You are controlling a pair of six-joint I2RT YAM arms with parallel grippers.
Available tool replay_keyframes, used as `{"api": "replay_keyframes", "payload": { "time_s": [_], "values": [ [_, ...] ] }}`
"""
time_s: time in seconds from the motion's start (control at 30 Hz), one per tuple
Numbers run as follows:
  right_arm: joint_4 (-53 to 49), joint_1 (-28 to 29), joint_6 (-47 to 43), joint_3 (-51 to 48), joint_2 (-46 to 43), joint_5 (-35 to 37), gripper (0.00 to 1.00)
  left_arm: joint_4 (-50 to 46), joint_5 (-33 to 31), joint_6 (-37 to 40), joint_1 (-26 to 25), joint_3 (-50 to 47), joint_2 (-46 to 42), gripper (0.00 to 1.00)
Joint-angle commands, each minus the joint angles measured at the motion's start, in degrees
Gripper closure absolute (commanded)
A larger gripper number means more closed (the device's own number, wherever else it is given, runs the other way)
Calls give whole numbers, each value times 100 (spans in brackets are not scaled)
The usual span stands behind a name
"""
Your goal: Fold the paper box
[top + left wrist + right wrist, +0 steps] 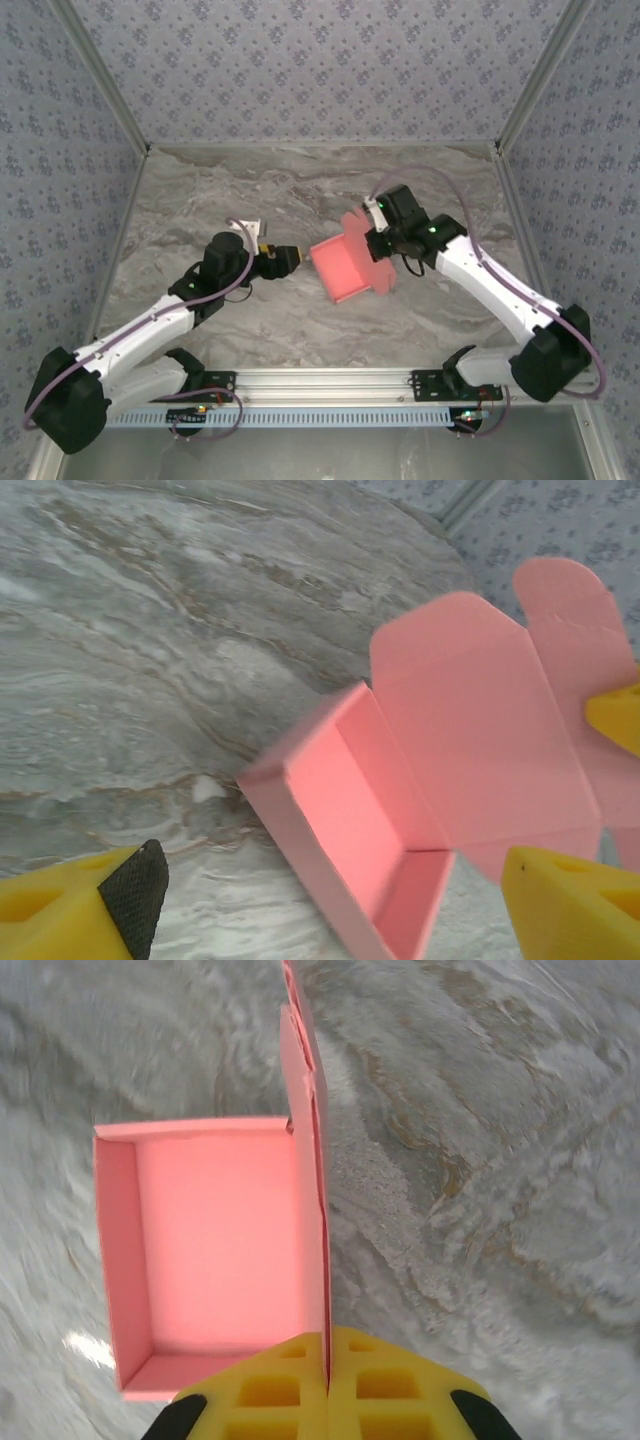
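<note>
Paper box [343,268], lid flap [318,1210] tight inside right tool [327,1348]; left tool [291,258] agape, empty.

The paper box [220,1250] is matt, smooth card (thin) on a marble-patterned, slightly shiny table [300,190].

left wrist view: paper box [340,810] cut off at the bottom edge, its lid [480,730] at the right; right wrist view: tabletop [50,1040] blurred.

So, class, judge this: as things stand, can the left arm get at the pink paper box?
Probably yes. The left gripper stands open just beside the paper box, with bare table between them. The right gripper is shut on the raised lid flap at the other side, out of the way.
</note>
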Motion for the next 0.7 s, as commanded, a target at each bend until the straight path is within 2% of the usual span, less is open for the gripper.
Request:
{"api": "replay_keyframes", "payload": {
  "time_s": [0.0,0.2,0.33,0.4,0.53,0.67],
  "values": [
    [-1206,247,-1701,759,544,490,99,86,142,133,266,-161,-37,13],
    [-1317,756,-3293,1193,1157,543,94,917,261,117,331,-661,292,14],
    [-845,900,-4243,1252,1400,304,96,2316,902,311,307,-1268,271,15],
    [-730,991,-4492,1312,1575,381,95,2638,1038,626,245,-1439,252,15],
    [-503,1143,-4682,1408,1707,551,77,2405,1076,1622,80,-1443,314,15],
    [-67,1243,-4682,1158,1315,697,63,2757,866,1921,-19,-1561,348,15]
  ]
}}
